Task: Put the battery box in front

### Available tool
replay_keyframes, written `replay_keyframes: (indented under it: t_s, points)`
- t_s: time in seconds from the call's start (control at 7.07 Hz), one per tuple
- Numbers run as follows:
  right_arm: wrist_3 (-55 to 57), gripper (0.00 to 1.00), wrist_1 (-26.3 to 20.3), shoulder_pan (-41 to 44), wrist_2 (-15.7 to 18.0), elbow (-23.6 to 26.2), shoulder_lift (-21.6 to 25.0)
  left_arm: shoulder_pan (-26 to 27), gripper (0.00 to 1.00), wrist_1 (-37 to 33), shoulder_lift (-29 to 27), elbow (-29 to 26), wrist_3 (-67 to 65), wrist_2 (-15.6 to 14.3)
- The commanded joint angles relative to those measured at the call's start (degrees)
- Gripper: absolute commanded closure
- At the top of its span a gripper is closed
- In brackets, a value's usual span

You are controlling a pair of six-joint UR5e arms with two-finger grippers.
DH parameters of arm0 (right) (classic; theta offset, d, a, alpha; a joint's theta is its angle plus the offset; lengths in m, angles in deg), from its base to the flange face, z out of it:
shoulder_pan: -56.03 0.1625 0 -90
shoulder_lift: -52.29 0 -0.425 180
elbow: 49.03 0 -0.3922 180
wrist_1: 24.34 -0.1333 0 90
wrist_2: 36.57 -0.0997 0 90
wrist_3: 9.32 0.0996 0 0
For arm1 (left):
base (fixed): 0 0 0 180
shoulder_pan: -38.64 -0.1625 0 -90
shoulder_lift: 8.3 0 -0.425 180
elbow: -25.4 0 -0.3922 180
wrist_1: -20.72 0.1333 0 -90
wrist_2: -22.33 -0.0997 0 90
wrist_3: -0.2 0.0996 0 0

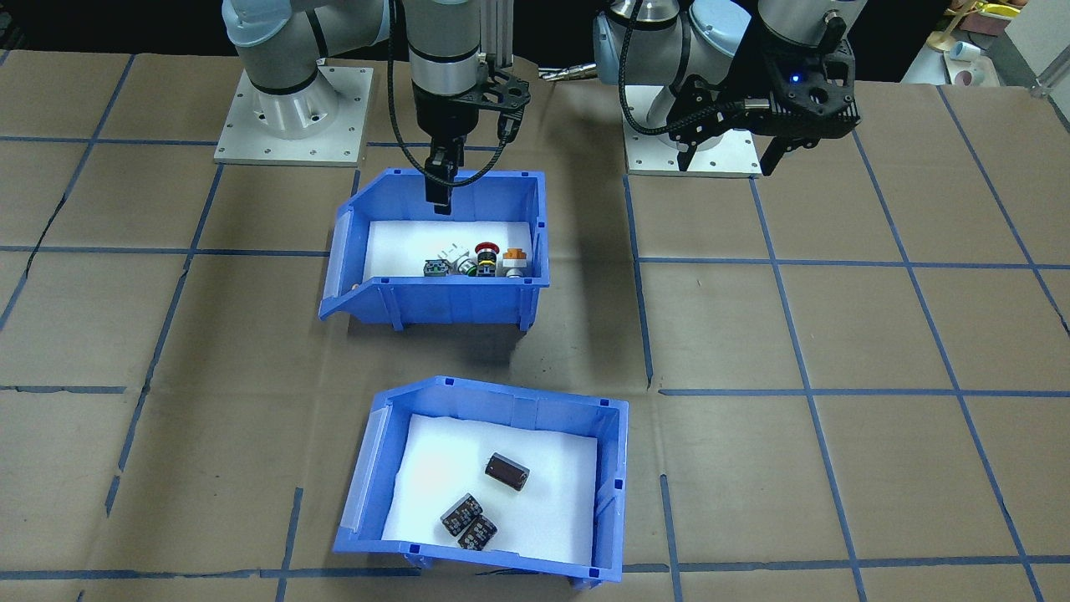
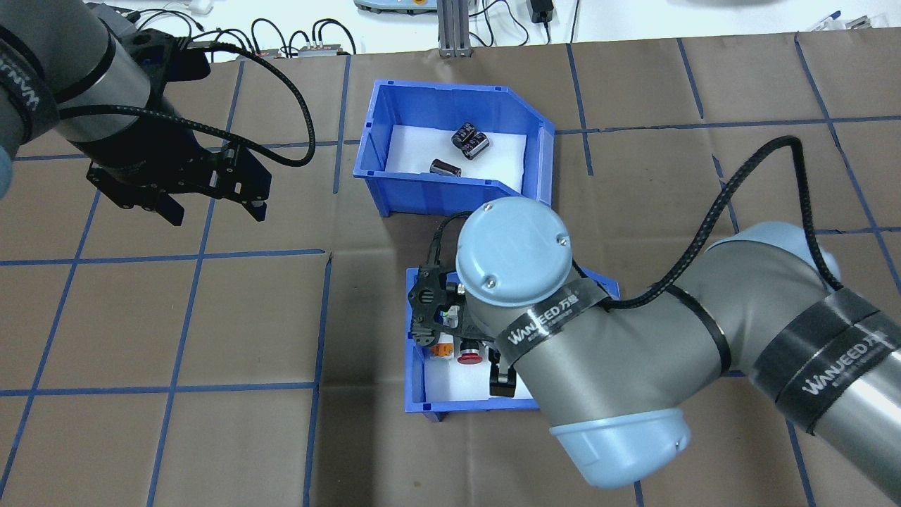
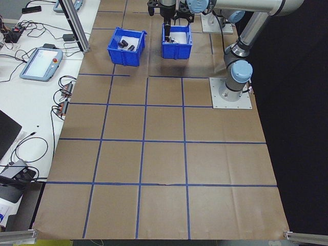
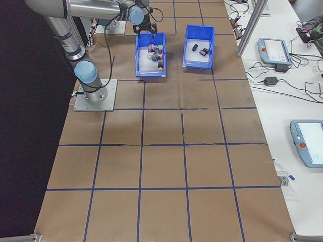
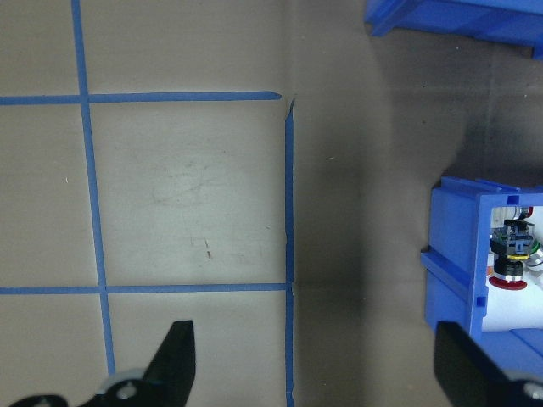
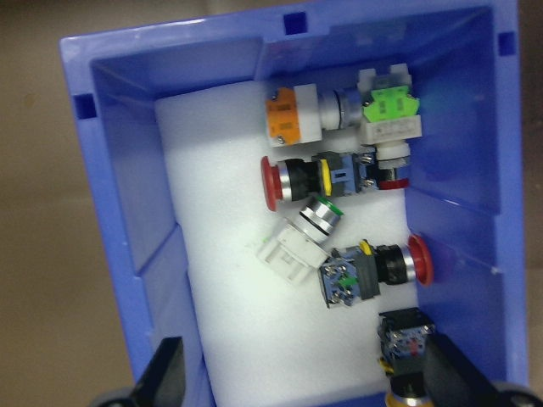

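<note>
Battery box (image 1: 501, 481) — blue open-top bin with a white liner, standing on the brown paper-covered table (image 1: 836, 334) at the operators' side, away from the robot's bases; its low sloped front faces the front view's left. Contents: three black cylindrical batteries (image 1: 481, 506), two lying side by side and touching, the third a little apart, all loose on the liner. Switch bin (image 1: 435, 251) — same blue type, just beside the battery box on the robot's side, not touching it; holds a cluster of push-button switches (image 6: 339, 220) with red, orange, green and yellow parts, gathered along one wall. Right gripper (image 6: 301, 381) — hangs above the switch bin, fingers spread wide, holding nothing. Left gripper (image 2: 211, 208) — hovers over bare table well apart from both bins, fingers wide apart, empty.
</note>
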Motion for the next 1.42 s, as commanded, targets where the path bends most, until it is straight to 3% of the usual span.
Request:
replay_keyframes:
  t_s: [0.0, 0.28, 0.57, 0.71, 0.99, 1.27]
  points:
    - [1.29, 0.0, -0.25, -9.67, -0.19, -1.74, 0.08, 0.0, 0.01, 0.03, -0.05, 0.06, 0.0, 0.06]
    - [16.33, 0.0, -0.51, -17.41, -3.6, -3.06, 0.0, 0.0, 0.01, 0.03, -0.05, 0.06, 0.0, 0.06]
    - [34.61, 0.0, -1.64, -22.79, -3.1, -5.25, -0.09, 0.0, 0.01, 0.03, -0.05, 0.06, 0.0, 0.06]
    - [41.92, 0.0, -6.35, -23.68, -3.01, -7.18, -0.18, 0.0, 0.01, 0.03, -0.05, 0.06, 0.0, 0.06]
    - [52.58, 0.0, -15.58, -23.69, -3.27, -16.9, -2.18, 0.0, 0.01, 0.03, -0.05, 0.06, 0.0, 0.06]
    - [54.39, 0.0, -21.85, -24.48, -3.01, -25.27, -5.88, 0.0, 0.01, 0.03, -0.14, -0.03, 0.0, 0.06]
